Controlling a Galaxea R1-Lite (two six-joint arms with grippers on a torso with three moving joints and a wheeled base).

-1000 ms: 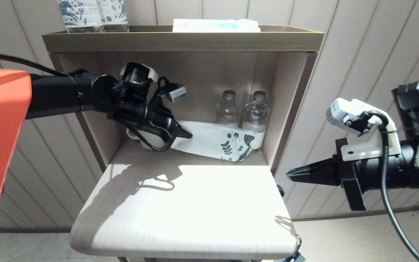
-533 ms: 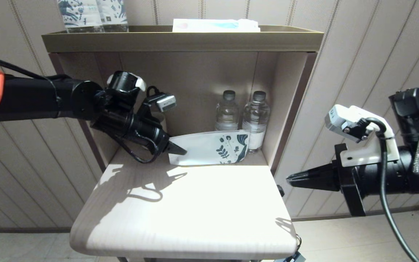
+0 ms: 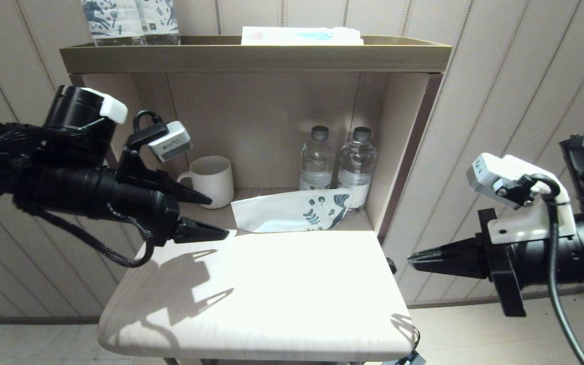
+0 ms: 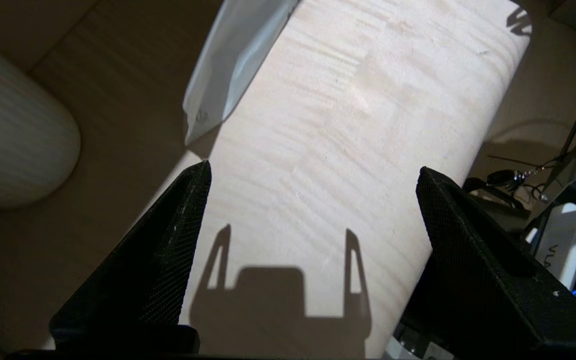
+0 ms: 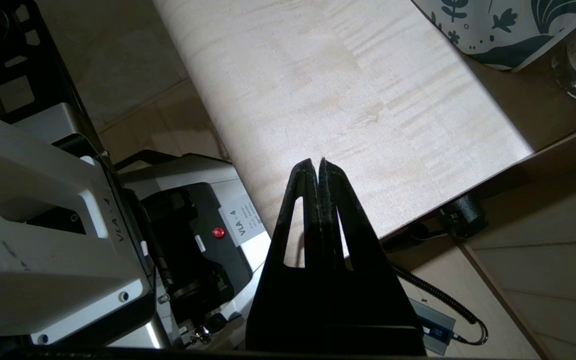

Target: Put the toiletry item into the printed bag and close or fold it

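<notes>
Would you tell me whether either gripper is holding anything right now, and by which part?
Nothing is held: the left gripper is open beside the printed bag, and the right gripper is shut on nothing.

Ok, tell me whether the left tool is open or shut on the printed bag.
Open. The left tool has its fingers spread wide, empty, short of the printed bag, which lies flat at the shelf's front edge.

One bag (image 3: 288, 211), one mug (image 3: 213, 181), two clear bottles (image 3: 316, 159) in the shelf, two printed bottles (image 3: 130, 20) and one packet (image 3: 301, 35) on top, two hands (image 3: 206, 215).
</notes>
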